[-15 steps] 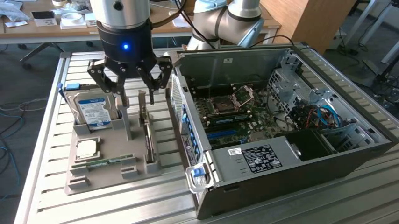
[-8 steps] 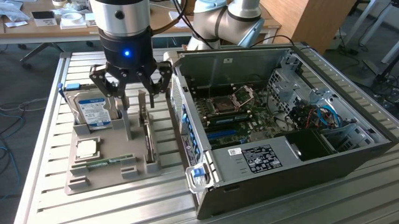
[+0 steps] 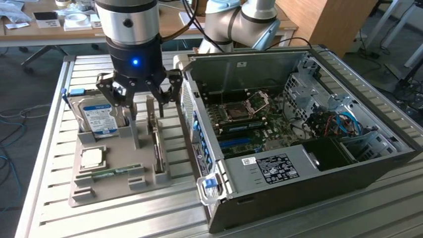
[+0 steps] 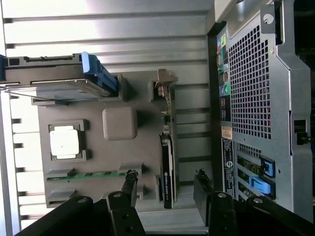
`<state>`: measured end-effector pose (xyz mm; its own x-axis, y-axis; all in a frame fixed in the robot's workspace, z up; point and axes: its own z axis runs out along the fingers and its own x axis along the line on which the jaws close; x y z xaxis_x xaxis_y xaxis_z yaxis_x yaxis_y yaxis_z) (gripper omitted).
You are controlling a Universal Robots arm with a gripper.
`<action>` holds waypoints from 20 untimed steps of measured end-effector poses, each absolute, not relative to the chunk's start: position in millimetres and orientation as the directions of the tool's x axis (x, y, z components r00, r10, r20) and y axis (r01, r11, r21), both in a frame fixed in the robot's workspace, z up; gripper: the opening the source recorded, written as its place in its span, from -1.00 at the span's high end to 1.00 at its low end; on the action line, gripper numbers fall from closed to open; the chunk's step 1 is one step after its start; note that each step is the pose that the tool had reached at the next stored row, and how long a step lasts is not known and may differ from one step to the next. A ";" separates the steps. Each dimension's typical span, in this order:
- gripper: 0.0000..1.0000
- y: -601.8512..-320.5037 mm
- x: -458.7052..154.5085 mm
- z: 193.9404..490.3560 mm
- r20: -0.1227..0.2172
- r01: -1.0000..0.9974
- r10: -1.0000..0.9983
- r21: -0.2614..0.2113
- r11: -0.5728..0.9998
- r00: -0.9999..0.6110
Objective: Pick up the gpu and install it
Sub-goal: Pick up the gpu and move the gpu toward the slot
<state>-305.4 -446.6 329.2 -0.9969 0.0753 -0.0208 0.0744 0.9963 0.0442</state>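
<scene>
The gpu [image 3: 157, 148] stands on its edge in a slot of the grey holder tray [image 3: 109, 191], beside the open computer case [image 3: 370, 166]. From the wrist view it is a thin black strip [image 4: 167, 169] with its metal bracket [image 4: 165, 81] at the far end. My gripper [image 3: 142, 101] hangs open above the tray, over the card's back end. Its two black fingers [image 4: 129, 184] stand on either side of the card's line [image 4: 166, 186], apart from it, with nothing held.
On the tray are a silver hard drive [image 3: 99, 118] with a blue-white label, a square CPU [image 3: 92, 157], a green RAM stick [image 3: 114, 172] and a grey post [image 4: 119, 123]. The case's rear panel [image 4: 251, 98] is close beside the tray. All sit on a slatted metal table [image 3: 46, 163].
</scene>
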 end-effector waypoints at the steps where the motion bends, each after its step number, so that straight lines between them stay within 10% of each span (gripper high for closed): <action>1: -0.18 -446.6 -305.5 328.7 -0.021 0.074 0.075 0.044 0.996 -0.997; 20: -0.18 -446.6 -305.4 316.1 -0.021 0.074 0.075 0.044 0.996 -0.997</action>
